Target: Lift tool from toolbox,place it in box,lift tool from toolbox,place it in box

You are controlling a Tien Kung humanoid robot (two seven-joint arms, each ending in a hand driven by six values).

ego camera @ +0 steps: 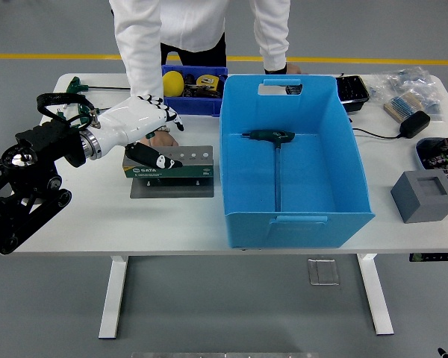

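A green-handled T-wrench (pixel 273 138) lies on the floor of the big blue box (pixel 299 218), its shaft pointing toward me. My left hand (pixel 151 133) is white with black fingertips. It hovers open and empty over the left end of the green tool holder (pixel 181 165) on its grey plate. More green T-handle wrenches (pixel 73 85) lie at the table's far left, partly hidden by my arm. A person stands at the far side. One of their hands (pixel 162 139) rests on the table just behind my hand; the other (pixel 277 69) is at the box's far rim.
A small blue bin (pixel 195 81) with yellow and black items stands at the back, left of the box. To the right are a black tray (pixel 352 88), bags of parts (pixel 409 83), a black adapter (pixel 414 123) with its cable, and a grey block (pixel 425 195).
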